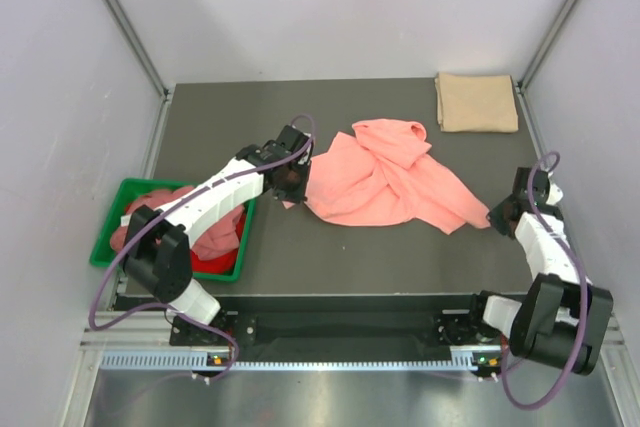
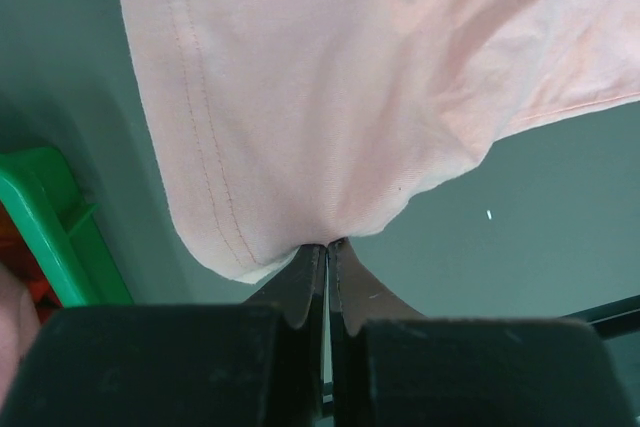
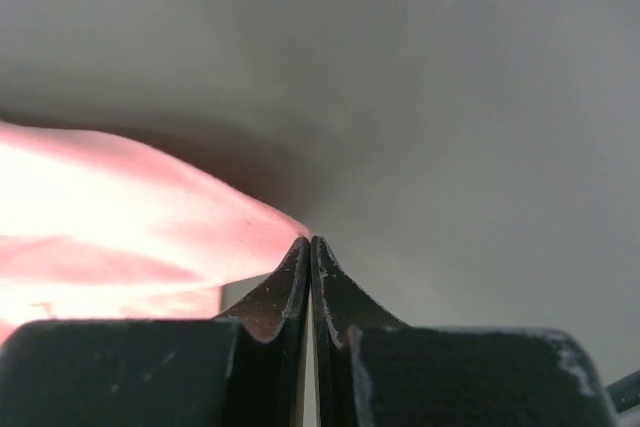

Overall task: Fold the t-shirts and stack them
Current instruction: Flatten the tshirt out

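Observation:
A salmon-pink t-shirt [image 1: 380, 179] lies crumpled in the middle of the dark table. My left gripper [image 1: 293, 180] is at its left edge. In the left wrist view the gripper [image 2: 327, 244] is shut, pinching the hemmed edge of the shirt [image 2: 330, 77]. My right gripper [image 1: 497, 215] is at the shirt's right corner. In the right wrist view the gripper [image 3: 309, 240] is shut, with the pink cloth [image 3: 120, 227] reaching into the fingertips. A tan-beige t-shirt [image 1: 476, 102] lies folded at the back right corner.
A green plastic bin [image 1: 125, 202] stands at the table's left edge, holding pink and red shirts [image 1: 215, 237]. Its rim shows in the left wrist view [image 2: 60, 227]. White walls enclose the table on three sides.

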Tool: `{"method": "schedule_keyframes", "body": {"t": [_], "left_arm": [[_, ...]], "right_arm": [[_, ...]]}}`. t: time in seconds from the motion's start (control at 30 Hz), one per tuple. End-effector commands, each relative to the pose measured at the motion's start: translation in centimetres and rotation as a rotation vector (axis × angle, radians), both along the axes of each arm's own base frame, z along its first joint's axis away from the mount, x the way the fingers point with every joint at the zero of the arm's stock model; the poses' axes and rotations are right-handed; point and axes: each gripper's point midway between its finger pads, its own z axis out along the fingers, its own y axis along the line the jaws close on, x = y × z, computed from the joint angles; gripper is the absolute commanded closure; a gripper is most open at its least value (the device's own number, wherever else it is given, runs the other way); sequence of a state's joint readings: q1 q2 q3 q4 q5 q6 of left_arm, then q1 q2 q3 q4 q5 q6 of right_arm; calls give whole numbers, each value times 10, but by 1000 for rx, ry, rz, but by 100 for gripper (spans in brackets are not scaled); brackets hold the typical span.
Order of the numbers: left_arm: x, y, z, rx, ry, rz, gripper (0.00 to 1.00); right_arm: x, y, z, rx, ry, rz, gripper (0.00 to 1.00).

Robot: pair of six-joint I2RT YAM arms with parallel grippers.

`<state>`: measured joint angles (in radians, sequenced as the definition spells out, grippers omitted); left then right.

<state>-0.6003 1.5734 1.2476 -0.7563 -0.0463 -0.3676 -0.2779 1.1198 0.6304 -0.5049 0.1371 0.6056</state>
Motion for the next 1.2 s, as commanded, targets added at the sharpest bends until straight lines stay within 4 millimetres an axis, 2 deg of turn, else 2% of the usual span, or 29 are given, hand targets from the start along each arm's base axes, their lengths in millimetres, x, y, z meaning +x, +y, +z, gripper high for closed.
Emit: {"method": "schedule_keyframes", "body": {"t": [0.0, 0.13, 0.23, 0.27, 0.37, 0.67, 0.9, 1.17], "left_arm": [[2, -6, 2, -28, -22, -20, 100], [2, -6, -1, -21, -17, -25, 100], [3, -9, 4, -35, -26, -29, 100], [3, -8, 4, -35, -26, -30, 100], [3, -7, 5, -33, -33, -33, 100], [2, -9, 9, -48, -39, -42, 100], [2, -9, 14, -52, -57, -45, 100], [2, -8, 15, -50, -58, -47, 100]], "right_arm": [[15, -3, -3, -18, -28, 27, 100], [29, -6, -16, -19, -1, 68, 100], [36, -10, -21, -33, 10, 75, 90], [37, -9, -22, -26, 8, 78, 80], [39, -6, -27, -13, -12, 81, 69], [32, -8, -25, -21, 7, 48, 66], [23, -8, -52, 1, 88, 26, 67], [24, -5, -61, 16, 90, 29, 95]]}}
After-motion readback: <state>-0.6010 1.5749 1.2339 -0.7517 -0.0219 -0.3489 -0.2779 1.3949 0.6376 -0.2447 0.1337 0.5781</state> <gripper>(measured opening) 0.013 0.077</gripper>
